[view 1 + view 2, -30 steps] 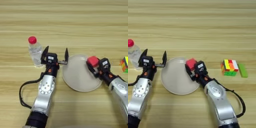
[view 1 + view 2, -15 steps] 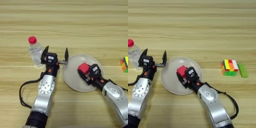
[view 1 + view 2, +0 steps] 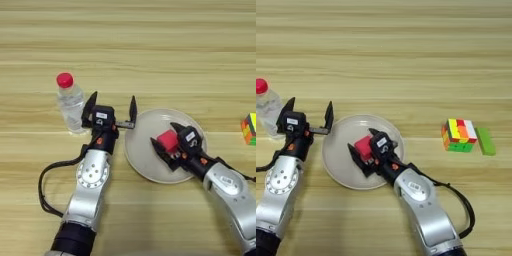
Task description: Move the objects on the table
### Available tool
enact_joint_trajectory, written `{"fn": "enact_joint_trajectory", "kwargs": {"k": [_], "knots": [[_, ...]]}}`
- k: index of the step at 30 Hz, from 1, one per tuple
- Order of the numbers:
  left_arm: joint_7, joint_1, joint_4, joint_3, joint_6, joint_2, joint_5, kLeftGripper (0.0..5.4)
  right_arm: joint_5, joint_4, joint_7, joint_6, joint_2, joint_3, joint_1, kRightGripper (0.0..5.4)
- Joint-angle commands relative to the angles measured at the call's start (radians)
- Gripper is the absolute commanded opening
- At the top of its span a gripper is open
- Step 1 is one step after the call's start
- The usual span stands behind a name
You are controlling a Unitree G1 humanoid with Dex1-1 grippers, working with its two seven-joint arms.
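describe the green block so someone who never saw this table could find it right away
Start at the cream plate in the middle of the table and look far to the robot's right. There sits a multicoloured cube, and the green block lies flat right beside it on its outer side. It is the only plain, one-colour green piece, long and thin.

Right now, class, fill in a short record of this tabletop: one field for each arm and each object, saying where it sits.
right gripper: over the plate, opening around the red cube
red cube: on the plate's middle, between the open fingers
plate: cream, round, on the table between the two arms
left gripper: jaws open, empty, between bottle and plate
bottle: clear, red cap, upright, left of the left gripper
multicoloured cube: right of the plate
green block: flat, just right of the multicoloured cube
table: light wood
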Motion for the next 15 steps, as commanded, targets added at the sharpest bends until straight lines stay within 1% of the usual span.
{"fn": "enact_joint_trajectory", "kwargs": {"k": [1, 5, 10, 12, 15], "knots": [[0.004, -0.009, -0.002, 0.002, -0.004, -0.022, 0.004, 5.40, 0.015, -0.025, -0.011, -0.022, 0.009, -0.026, -0.016, 4.32], [0.004, -0.010, -0.001, 0.002, -0.005, -0.022, 0.004, 5.40, 0.019, -0.023, -0.028, -0.039, 0.013, -0.058, -0.031, 4.68], [0.001, -0.006, -0.018, -0.002, -0.004, -0.021, 0.006, 5.40, 0.009, 0.007, -0.069, -0.066, 0.014, -0.110, -0.059, 5.27], [0.001, -0.006, -0.020, -0.003, -0.005, -0.020, 0.008, 5.40, 0.003, 0.020, -0.086, -0.078, 0.015, -0.124, -0.069, 5.38], [0.000, -0.005, -0.024, -0.006, -0.004, -0.021, 0.010, 5.40, 0.003, 0.033, -0.093, -0.084, 0.016, -0.133, -0.078, 5.38]]}}
